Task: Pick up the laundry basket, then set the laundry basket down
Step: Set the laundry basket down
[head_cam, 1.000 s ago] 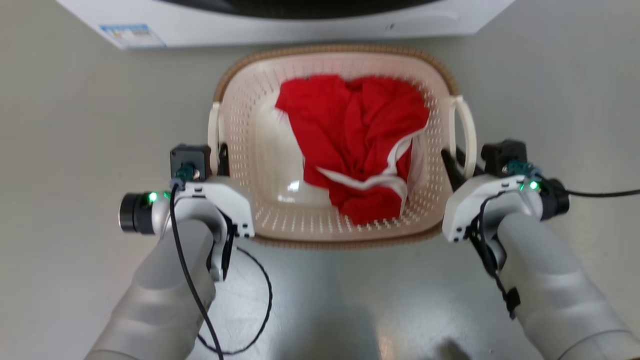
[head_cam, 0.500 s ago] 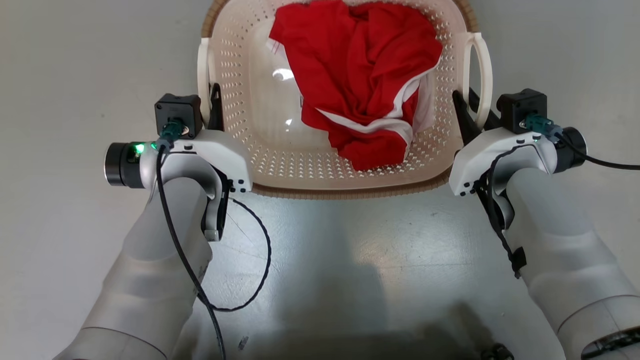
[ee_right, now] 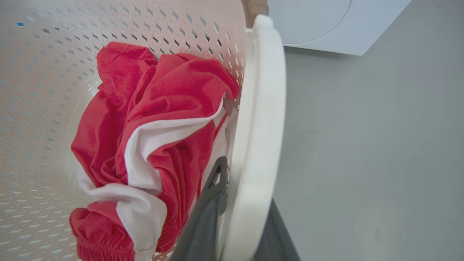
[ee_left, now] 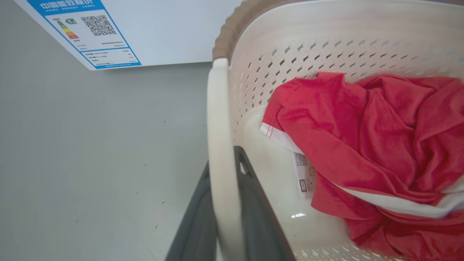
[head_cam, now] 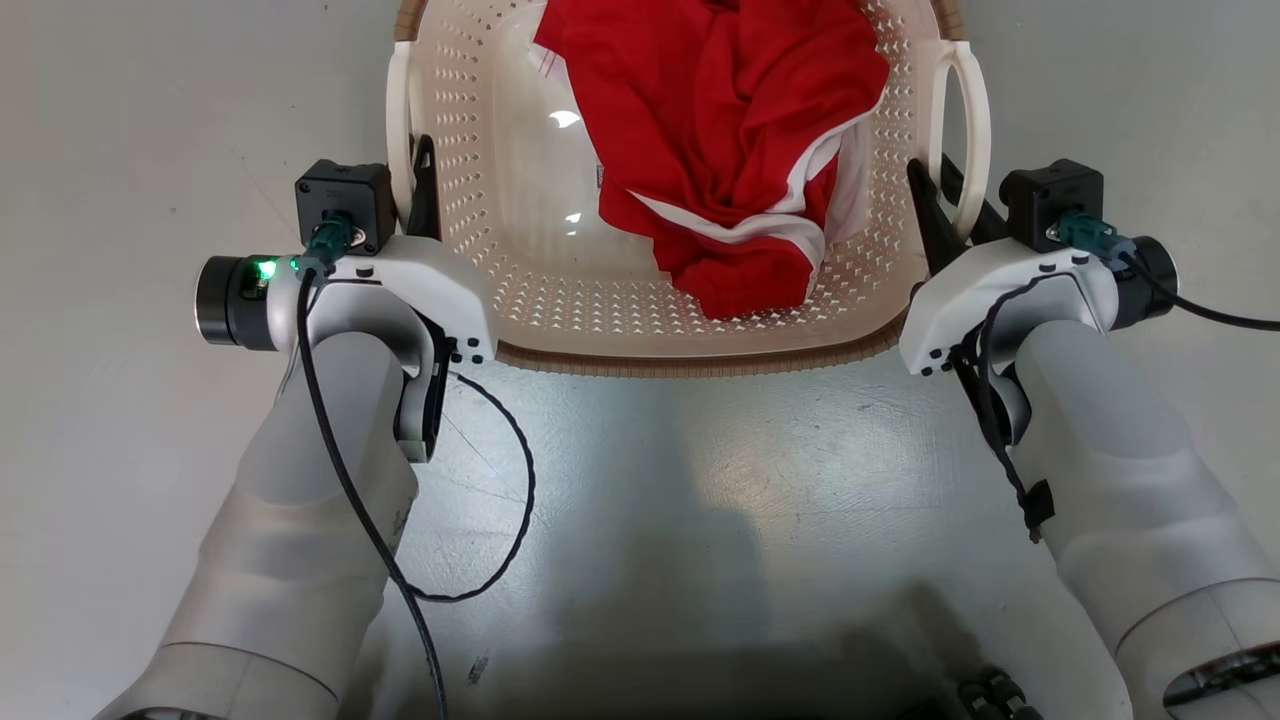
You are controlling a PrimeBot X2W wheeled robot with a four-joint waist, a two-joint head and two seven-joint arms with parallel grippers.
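Observation:
The cream perforated laundry basket (head_cam: 560, 300) with its brown rim band sits at the top of the head view, its far end cut off by the frame. A crumpled red garment with white trim (head_cam: 720, 150) lies inside it. My left gripper (head_cam: 412, 175) is shut on the left loop handle (ee_left: 219, 152), one dark finger on each side of it. The right gripper (head_cam: 940, 195) is shut on the right loop handle (ee_right: 257, 127) in the same way. Whether the basket's bottom touches the floor I cannot tell.
The grey floor (head_cam: 700, 520) spreads around the basket. A white washing machine with a blue energy label (ee_left: 145, 32) stands just beyond the basket, also seen in the right wrist view (ee_right: 326, 21). A black cable (head_cam: 510, 500) loops from my left arm.
The head view has shifted, so the washing machine has left its top edge. The basket and both grippers now sit higher and look larger. Both grips on the handles are unchanged.

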